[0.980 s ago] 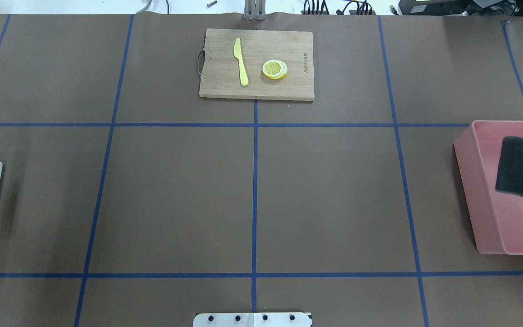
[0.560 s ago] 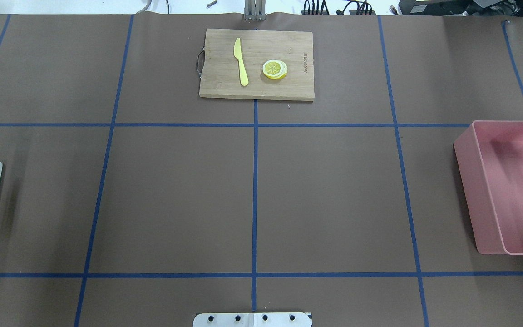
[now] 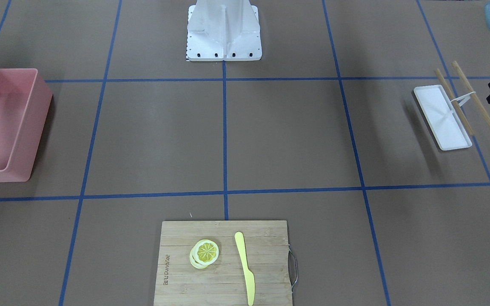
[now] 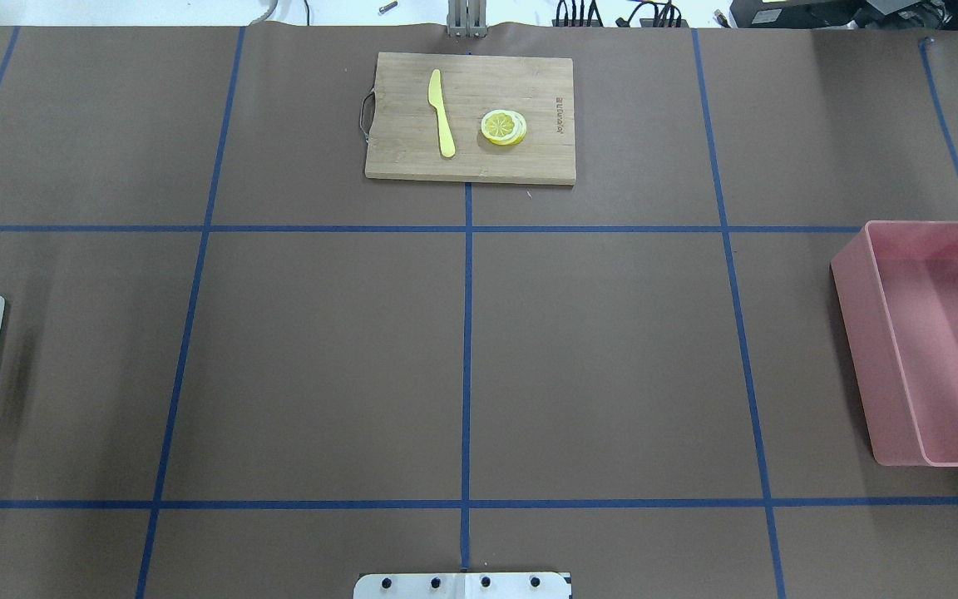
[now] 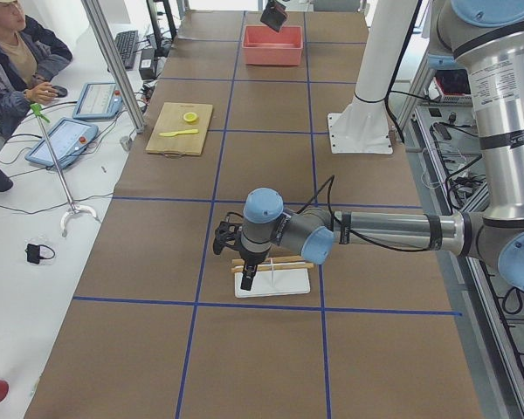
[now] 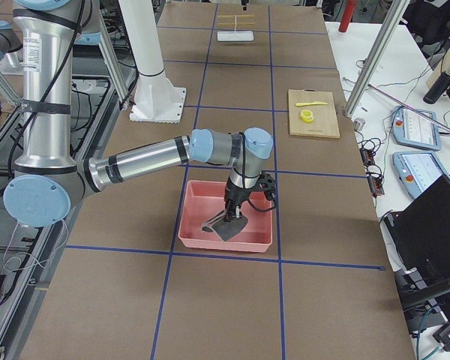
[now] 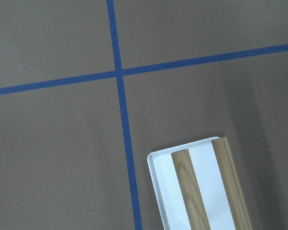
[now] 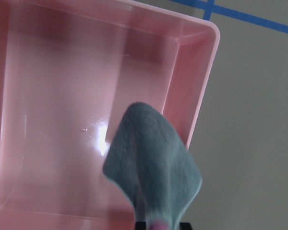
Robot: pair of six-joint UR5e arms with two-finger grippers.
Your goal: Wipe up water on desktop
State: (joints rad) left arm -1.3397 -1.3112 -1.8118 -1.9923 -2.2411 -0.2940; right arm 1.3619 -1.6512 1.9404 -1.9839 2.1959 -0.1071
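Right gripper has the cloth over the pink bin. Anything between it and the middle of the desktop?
Only the wall of the pink bin that faces the centre. The cloth in the right gripper hangs over the bin's inside. Beyond that wall nothing visible stands on the desktop toward the middle. No water shows there.

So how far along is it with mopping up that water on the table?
Done: the right gripper has a grey cloth pinched, hanging over the pink bin. In hand: starting to let go of the cloth there, clear of the desktop. Left: hard to say. No puddle shows on the brown surface in any view, so I cannot tell whether the wiping is finished or not begun.
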